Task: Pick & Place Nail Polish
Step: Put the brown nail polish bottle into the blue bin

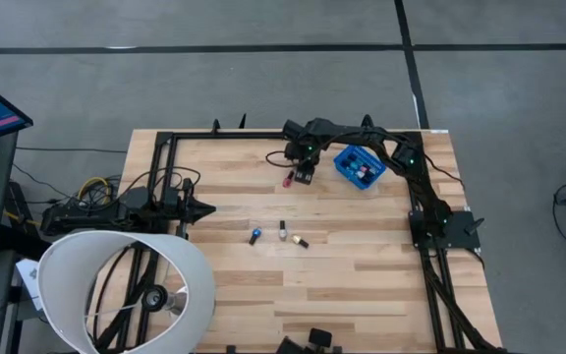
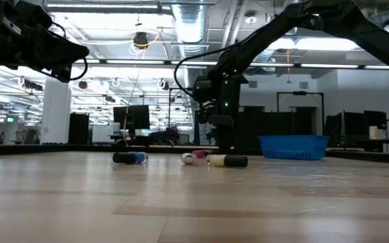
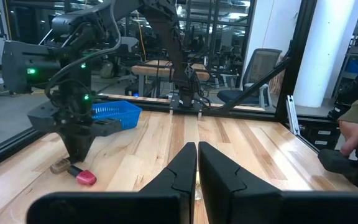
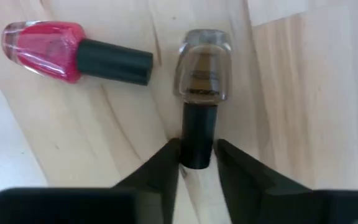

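Note:
My right gripper (image 1: 305, 175) is down at the table's far middle, shut on a brownish clear nail polish bottle (image 4: 202, 68) with a dark cap. A pink bottle with a dark cap (image 4: 48, 48) lies beside it on its side; it also shows in the high view (image 1: 288, 180). Three more bottles lie mid-table: a blue one (image 1: 254, 236), a pale one (image 1: 282, 230) and a dark-capped one (image 1: 301, 241). The blue bin (image 1: 360, 165) holds several bottles. My left gripper (image 1: 202, 207) is shut and empty at the table's left. My right gripper pinches the brownish bottle's dark cap (image 4: 197, 140) near its free end, between the tips of its two fingers. The fingers come from above, pointing down, and lie along the bottle. The bottle lies on its side on the table.
The blue bin stands just right of my right gripper. A white lampshade (image 1: 126, 285) covers the near left corner. A black frame (image 1: 165, 177) runs along the table's left and far edges. A person's hand and sleeve (image 3: 353, 127) show beyond the table's edge.

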Tool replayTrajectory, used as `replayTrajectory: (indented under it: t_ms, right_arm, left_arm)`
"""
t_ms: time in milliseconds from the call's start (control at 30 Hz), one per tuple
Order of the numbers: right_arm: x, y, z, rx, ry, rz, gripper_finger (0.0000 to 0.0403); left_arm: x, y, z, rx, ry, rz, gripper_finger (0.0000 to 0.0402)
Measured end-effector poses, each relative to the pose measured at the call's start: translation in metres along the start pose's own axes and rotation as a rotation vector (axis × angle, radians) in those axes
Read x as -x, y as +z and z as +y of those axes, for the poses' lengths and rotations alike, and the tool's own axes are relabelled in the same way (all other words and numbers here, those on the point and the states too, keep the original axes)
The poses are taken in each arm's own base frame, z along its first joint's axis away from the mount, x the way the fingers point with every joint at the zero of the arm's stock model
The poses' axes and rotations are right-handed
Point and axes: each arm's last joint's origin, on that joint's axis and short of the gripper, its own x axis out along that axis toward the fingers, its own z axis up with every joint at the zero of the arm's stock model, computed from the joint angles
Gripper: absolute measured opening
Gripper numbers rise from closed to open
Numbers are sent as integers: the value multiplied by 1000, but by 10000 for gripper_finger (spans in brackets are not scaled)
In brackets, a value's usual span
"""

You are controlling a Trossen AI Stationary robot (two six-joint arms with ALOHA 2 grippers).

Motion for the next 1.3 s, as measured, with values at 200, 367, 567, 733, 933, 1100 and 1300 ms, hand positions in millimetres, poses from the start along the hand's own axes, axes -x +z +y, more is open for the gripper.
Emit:
replayTrajectory:
  t_ms: [200, 367, 567, 733, 933, 1100, 1300]
  right_arm:
    - [0, 0, 0, 0, 1, 1, 50]
    - [0, 0, 0, -1, 1, 4, 62]
    - [3, -4, 2, -2, 8, 28, 53]
    - [12, -5, 2, -12, 7, 18, 51]
    - [27, -8, -1, -26, 5, 5, 58]
    - [59, -14, -3, -34, -7, -42, 57]
    - [116, -33, -11, -90, -34, -127, 57]
  left_arm:
    - [0, 0, 0, 0, 0, 0, 11]
    - [0, 0, 0, 0, 0, 0, 11]
    - [0, 0, 0, 0, 0, 0, 11]
    - [0, 0, 0, 0, 0, 0, 11]
    - [0, 0, 0, 0, 0, 0, 11]
    - [0, 0, 0, 0, 0, 0, 11]
    - [0, 0, 0, 0, 0, 0, 11]
